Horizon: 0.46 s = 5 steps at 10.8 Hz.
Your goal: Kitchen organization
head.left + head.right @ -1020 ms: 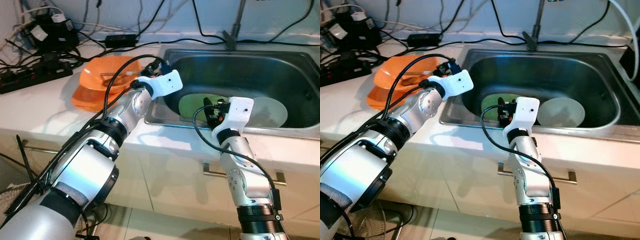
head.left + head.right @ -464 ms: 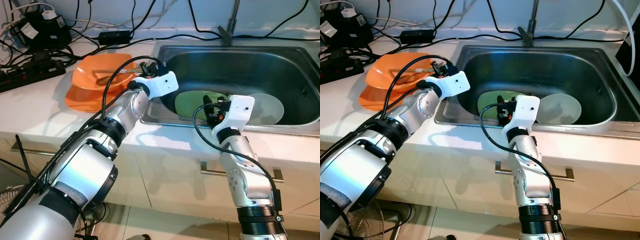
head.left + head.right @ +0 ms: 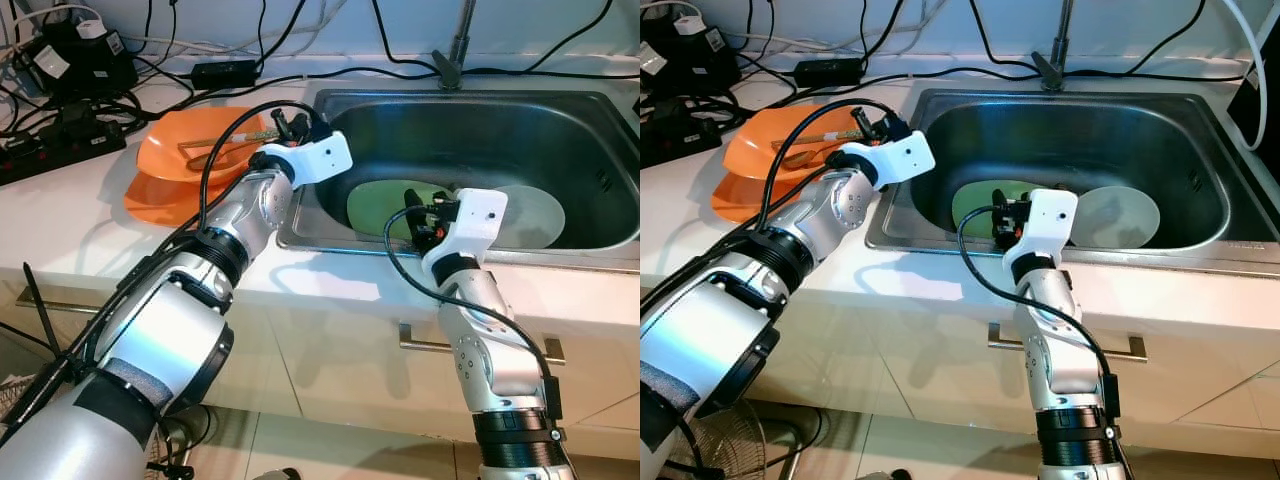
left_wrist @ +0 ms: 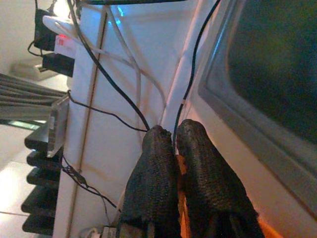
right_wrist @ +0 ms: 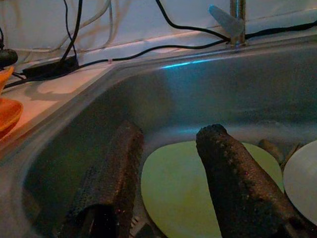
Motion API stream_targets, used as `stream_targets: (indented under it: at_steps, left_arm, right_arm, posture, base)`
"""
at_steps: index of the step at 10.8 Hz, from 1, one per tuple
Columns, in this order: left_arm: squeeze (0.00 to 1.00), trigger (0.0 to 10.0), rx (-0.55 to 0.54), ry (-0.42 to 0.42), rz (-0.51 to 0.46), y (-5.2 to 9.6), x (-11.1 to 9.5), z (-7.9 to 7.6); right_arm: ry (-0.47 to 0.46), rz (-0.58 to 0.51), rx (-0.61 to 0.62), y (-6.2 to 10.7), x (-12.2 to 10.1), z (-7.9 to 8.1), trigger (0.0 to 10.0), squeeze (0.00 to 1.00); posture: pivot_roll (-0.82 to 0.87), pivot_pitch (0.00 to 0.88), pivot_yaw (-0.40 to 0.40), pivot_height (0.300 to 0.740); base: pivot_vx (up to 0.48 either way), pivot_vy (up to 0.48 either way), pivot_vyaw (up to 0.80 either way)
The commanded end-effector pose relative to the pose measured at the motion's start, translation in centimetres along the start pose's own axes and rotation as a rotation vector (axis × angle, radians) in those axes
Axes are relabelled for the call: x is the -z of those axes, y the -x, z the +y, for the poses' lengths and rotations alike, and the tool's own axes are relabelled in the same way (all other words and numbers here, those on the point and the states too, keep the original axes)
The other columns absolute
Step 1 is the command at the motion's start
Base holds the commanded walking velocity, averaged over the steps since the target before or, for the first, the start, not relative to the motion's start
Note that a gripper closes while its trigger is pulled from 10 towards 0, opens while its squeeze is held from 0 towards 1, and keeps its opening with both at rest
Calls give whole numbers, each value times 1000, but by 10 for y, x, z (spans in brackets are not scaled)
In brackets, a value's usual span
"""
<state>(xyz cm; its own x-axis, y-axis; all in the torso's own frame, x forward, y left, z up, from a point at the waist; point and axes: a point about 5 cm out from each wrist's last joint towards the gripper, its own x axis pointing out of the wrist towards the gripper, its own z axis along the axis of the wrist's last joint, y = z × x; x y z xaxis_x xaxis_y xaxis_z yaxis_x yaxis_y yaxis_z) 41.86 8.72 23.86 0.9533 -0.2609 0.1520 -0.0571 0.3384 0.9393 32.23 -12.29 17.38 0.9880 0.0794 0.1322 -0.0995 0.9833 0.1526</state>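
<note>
We see the green plate (image 3: 385, 205) and white plate (image 3: 530, 215) lying in the sink (image 3: 560, 120); most work remains. Right gripper (image 5: 171, 168) spread above the green plate; left gripper (image 4: 174, 144) pressed together near the orange bowl (image 3: 190, 150).

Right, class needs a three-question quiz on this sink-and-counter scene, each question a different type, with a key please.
1. True or false: the right gripper is open above the green plate.
2. Which colour are the stacked dishes on the counter beside the sink: A orange, B blue, C black?
3. Fill in: the left gripper has its fingers ____.

Key: 1 true; 2 A; 3 shut. Beside the green plate in the sink lies a white plate.
</note>
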Motion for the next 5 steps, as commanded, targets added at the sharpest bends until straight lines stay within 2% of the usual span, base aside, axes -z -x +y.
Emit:
stream_targets:
  at_steps: [1,2,4,5]
  left_arm:
    - [0,0,-44,-44,-11,-3,-2,11]
    - [0,0,-60,-65,-33,-4,-6,14]
    - [0,0,-148,-128,-154,-6,-26,28]
    - [0,0,-182,-128,-195,-5,-33,33]
  right_arm:
    - [-10,85,31,2,18,-5,10000,0]
    - [-11,85,28,0,18,-5,10000,0]
    - [-10,76,22,-5,16,-4,10000,0]
    - [-10,73,19,-7,16,-4,10000,0]
  posture:
    - [41,146,82,740]
    - [46,141,81,740]
    - [65,123,76,740]
    - [71,117,73,740]
  base:
    - [0,0,0]
    - [0,0,0]
    - [0,0,0]
    - [0,0,0]
